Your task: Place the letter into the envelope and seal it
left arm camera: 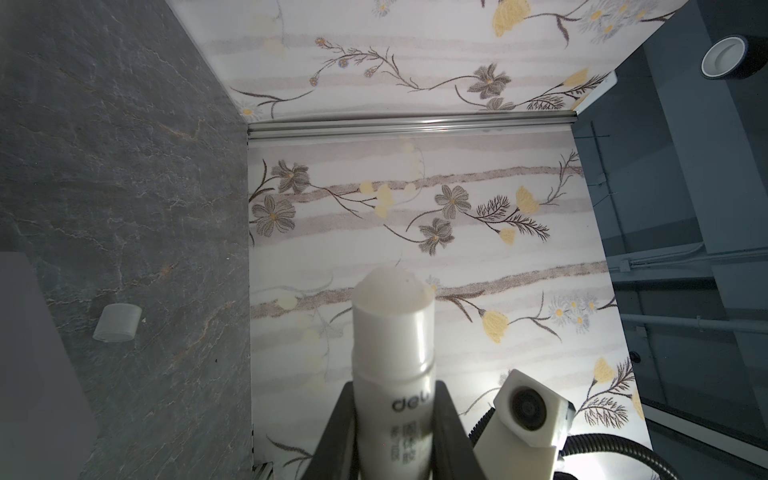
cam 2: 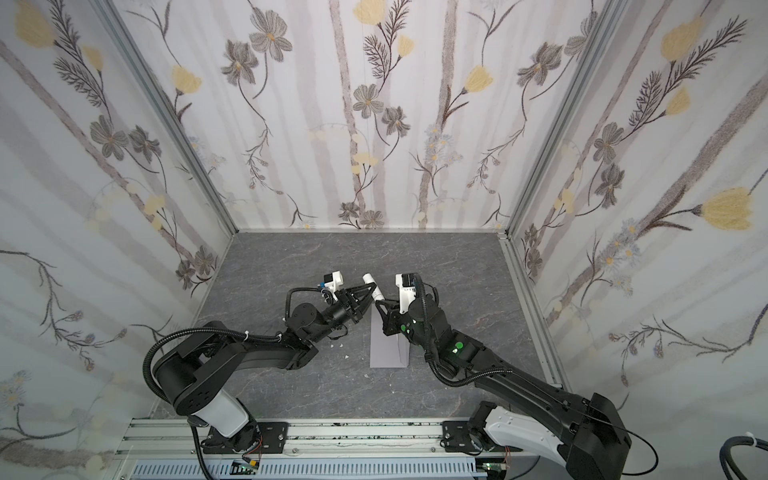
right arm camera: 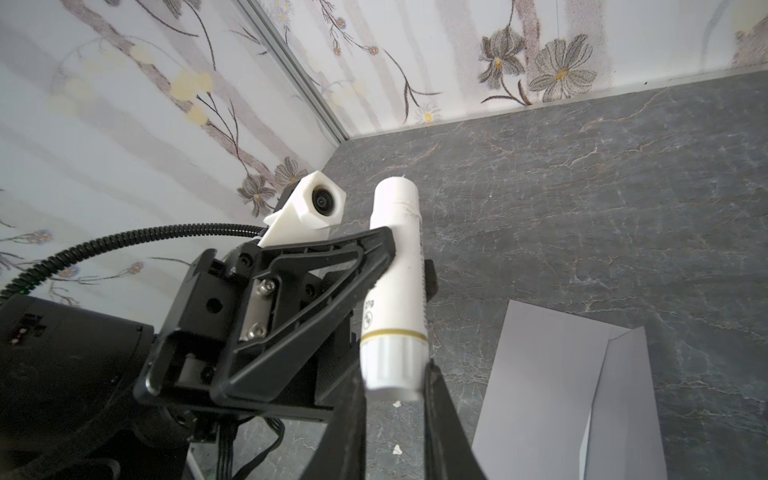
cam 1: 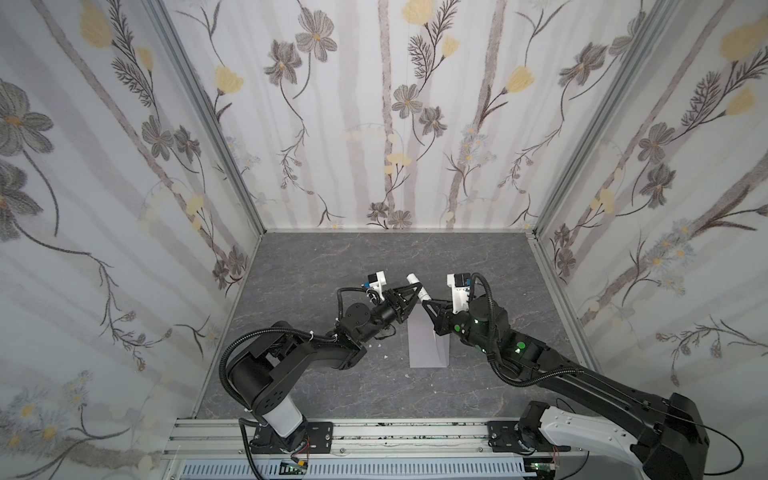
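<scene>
The uncapped glue stick [left arm camera: 392, 345] is clamped at mid-body in the left claw [left arm camera: 392, 395] and held clear of the desk [cam 1: 332, 257]. The right claw [right arm camera: 392, 370] is closed on the stick's base end. The envelope [cam 1: 424, 345] lies flat on the desk below both claws, towards the near edge. The loose cap [left arm camera: 117, 323] lies on the desk, apart from the envelope.

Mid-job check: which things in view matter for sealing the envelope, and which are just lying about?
In the job: envelope, flap open, on the table; glue stick, uncapped, held by the left tool, right tool gripping its base. No letter visible.
Lying about: glue cap on the table; small white scraps near the envelope.
</scene>
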Robot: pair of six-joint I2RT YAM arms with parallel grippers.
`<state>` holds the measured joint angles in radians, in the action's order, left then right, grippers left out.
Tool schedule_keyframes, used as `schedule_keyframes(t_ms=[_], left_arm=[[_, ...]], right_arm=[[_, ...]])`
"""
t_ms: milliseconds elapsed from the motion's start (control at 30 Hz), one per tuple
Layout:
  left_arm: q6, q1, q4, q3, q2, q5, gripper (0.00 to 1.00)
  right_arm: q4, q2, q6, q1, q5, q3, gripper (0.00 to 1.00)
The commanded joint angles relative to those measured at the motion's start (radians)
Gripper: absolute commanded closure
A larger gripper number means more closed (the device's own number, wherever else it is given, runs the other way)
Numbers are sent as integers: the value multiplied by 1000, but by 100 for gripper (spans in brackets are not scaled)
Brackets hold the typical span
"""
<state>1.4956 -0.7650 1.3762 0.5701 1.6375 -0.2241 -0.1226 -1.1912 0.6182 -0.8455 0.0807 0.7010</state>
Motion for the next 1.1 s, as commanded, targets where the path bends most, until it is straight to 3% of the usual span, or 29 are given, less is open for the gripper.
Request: schedule_keyframes(t_ms=[0, 433, 1067], left_arm=[[-13, -6, 4, -4, -4, -40, 100], [-21, -10, 4, -13, -15, -38, 100], [-32, -12, 4, -24, -24, -19, 100]], right_arm=[[-193, 10, 138, 19, -81, -14, 83], [-370, 33, 418, 150, -236, -128, 81], [-486, 20, 708, 166, -253, -230, 75]])
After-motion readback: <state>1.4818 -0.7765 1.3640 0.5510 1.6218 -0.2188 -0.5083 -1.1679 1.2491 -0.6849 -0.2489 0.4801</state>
